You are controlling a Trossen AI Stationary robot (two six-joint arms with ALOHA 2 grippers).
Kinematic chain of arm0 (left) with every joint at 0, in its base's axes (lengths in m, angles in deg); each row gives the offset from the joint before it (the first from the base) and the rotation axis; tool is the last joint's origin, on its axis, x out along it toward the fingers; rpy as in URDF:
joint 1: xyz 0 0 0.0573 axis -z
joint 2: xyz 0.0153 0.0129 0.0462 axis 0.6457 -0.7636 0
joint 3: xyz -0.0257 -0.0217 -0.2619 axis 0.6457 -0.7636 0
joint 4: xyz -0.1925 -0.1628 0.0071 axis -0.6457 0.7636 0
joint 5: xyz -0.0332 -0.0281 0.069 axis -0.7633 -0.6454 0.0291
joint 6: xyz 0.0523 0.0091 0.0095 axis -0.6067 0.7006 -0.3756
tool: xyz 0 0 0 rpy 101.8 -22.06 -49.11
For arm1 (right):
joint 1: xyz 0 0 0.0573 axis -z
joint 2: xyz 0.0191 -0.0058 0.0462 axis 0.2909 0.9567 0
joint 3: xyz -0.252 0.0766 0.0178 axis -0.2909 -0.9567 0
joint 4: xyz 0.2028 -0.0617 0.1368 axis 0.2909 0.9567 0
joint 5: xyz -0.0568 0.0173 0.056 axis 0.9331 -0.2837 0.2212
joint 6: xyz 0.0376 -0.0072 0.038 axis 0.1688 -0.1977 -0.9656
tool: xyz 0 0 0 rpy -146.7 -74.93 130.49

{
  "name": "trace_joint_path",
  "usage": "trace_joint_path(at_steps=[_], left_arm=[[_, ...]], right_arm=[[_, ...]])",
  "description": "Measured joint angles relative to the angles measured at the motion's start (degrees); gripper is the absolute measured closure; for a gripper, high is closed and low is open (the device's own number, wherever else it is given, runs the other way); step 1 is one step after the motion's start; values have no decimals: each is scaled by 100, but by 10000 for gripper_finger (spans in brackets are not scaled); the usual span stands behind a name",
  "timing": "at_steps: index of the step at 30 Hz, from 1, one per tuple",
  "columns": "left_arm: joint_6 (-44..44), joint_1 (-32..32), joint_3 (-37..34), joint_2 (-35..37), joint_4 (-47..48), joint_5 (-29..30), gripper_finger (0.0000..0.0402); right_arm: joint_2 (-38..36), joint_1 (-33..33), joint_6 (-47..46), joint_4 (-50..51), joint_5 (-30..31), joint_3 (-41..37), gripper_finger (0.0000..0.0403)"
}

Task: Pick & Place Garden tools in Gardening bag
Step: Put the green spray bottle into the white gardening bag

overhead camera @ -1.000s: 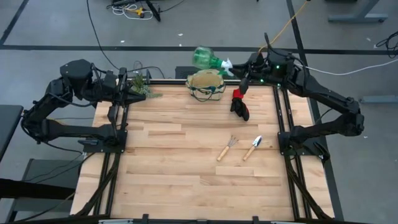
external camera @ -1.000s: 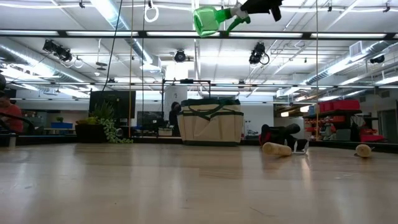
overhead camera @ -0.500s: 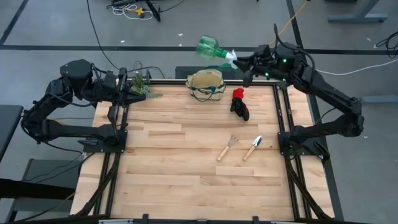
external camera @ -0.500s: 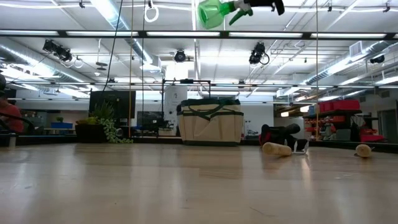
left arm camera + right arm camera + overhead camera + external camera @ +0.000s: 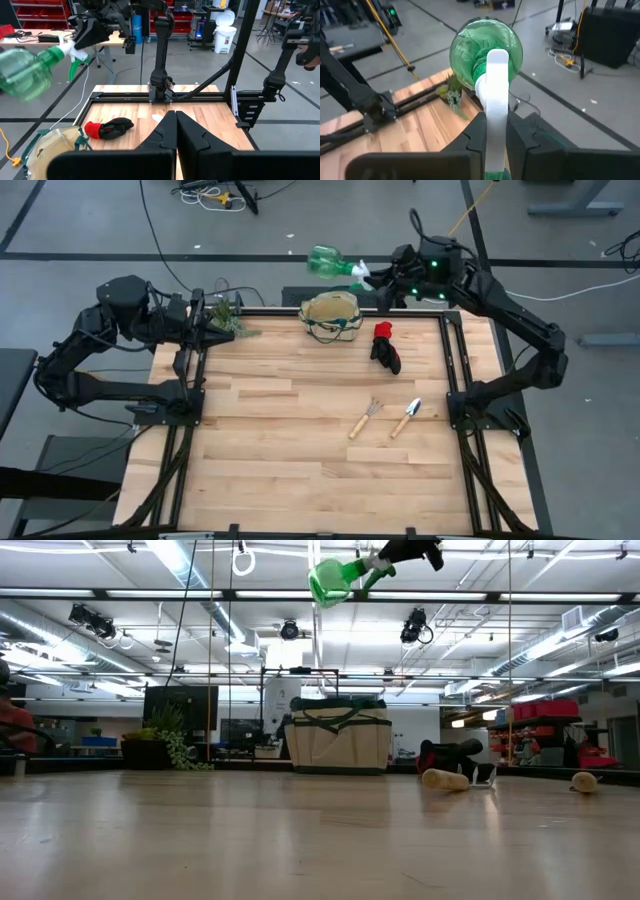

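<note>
Butcher-block tabletop (image 5: 300, 440) stands on grey floor (image 5: 300, 220) crossed by cables.

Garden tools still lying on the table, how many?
3: the glove right of the gardening bag, and the hand rake and trowel side by side nearer the front. The green spray bottle is held aloft by the right gripper.

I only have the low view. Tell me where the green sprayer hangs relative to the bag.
Observer: In the high view the green sprayer is past the table's far edge, just beyond the gardening bag, not over its opening.
Operator: Confirm the grip.
Observer: The right tool is shut on the sprayer's white head.
Operator: Report the left arm.
Observer: The left tool is shut, empty, parked at the table's left far corner by the plant.
</note>
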Motion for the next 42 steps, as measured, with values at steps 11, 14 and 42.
trace_joint_path(at_steps=[11, 14, 42], left_arm=[[4, 0, 0, -2, 4, 2, 400], [4, 0, 0, 0, 4, 2, 400], [4, 0, 0, -2, 4, 2, 399]], right_arm=[[219, 219, -74, 81, -28, 18, 360], [219, 291, -87, 84, -57, 19, 360], [1507, 384, 205, 1781, -46, 2107, 360]])
